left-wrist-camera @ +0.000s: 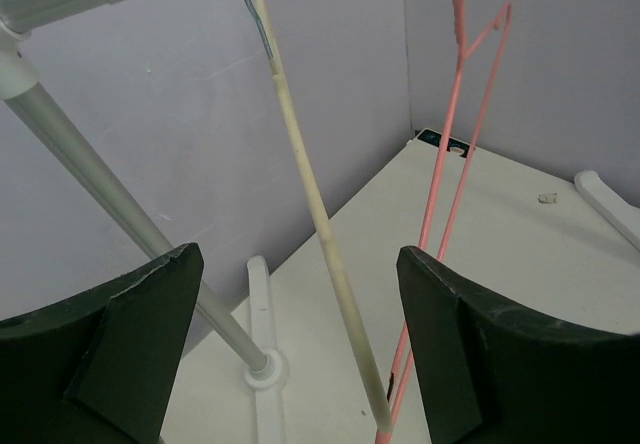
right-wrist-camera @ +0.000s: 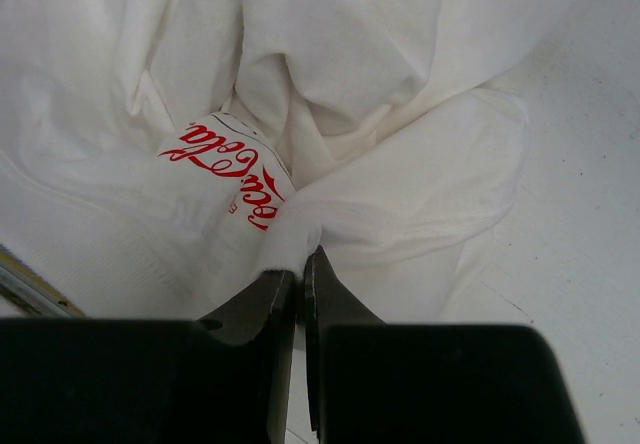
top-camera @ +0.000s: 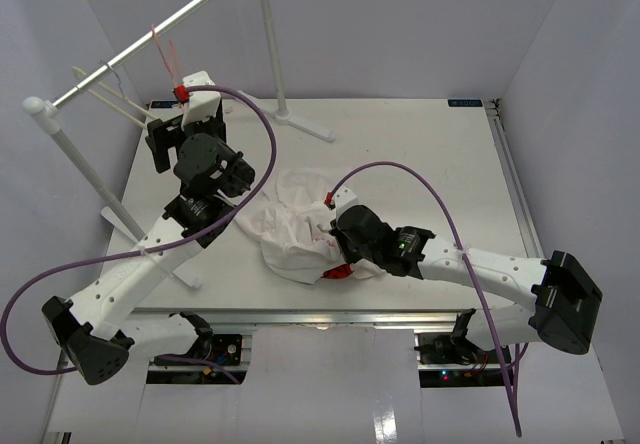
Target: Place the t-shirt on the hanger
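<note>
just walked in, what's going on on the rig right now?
Two arms are working on getting a shirt onto a hanger. The right gripper is shut on a fold of the white t-shirt, which lies crumpled on the table. The left gripper is open up at the rack, facing the beige hanger, not gripping it. A pink wire hanger hangs beside it. The shirt is not on the hanger yet.

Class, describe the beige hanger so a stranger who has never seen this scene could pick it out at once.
Find the metal rail at the far left corner of the table. Two hangers hang from it. Ours is the hanger with thick pale beige bars, not the thin pink wire hanger.
</note>
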`<state>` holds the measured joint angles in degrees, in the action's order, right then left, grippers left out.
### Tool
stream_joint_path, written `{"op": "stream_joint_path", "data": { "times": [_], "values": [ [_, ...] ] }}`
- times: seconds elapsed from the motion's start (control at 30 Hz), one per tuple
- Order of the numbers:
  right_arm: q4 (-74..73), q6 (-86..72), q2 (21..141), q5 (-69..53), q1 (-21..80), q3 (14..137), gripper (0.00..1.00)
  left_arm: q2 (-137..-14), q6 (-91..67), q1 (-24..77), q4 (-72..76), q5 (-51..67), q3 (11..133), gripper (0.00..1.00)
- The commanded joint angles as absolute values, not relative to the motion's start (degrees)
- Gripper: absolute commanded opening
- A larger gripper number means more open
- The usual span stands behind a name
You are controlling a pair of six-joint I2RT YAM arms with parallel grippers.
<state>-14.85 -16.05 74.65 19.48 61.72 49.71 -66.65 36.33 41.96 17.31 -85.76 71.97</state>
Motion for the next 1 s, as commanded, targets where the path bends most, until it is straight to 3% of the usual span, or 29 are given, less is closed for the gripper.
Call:
{"op": "stream_joint_path", "data": {
  "times": [0.0,0.3,0.47,0.6,0.83,0.9,0.97],
  "values": [
    [-13.7,-15.6,74.4,18.4,62.4,51.8,0.08,-65.0,32.9,40.0,17.8,-85.1,67.2,0.88],
    [-13.3,-15.4,75.0,17.9,62.6,51.9,0.08,-64.8,27.7,38.9,15.7,-83.1,64.5,0.78],
    [-13.4,-15.2,76.2,17.9,62.7,52.2,0.08,-64.8,24.7,36.6,13.5,-81.0,62.1,0.67],
    [-13.5,-15.0,77.3,18.1,62.7,52.5,0.08,-64.8,24.4,34.9,12.0,-80.1,62.4,0.51],
    [-13.7,-14.8,79.1,18.6,62.8,53.1,0.08,-64.1,27.4,34.6,10.9,-79.3,66.6,0.09],
    [-13.8,-14.8,79.6,18.6,62.8,53.2,0.08,-64.3,29.0,34.7,10.9,-79.2,67.8,0.01],
    [-13.8,-14.7,80.1,18.6,62.8,53.3,0.08,-64.9,30.2,34.6,11.0,-79.5,69.6,0.0]
  ]
}}
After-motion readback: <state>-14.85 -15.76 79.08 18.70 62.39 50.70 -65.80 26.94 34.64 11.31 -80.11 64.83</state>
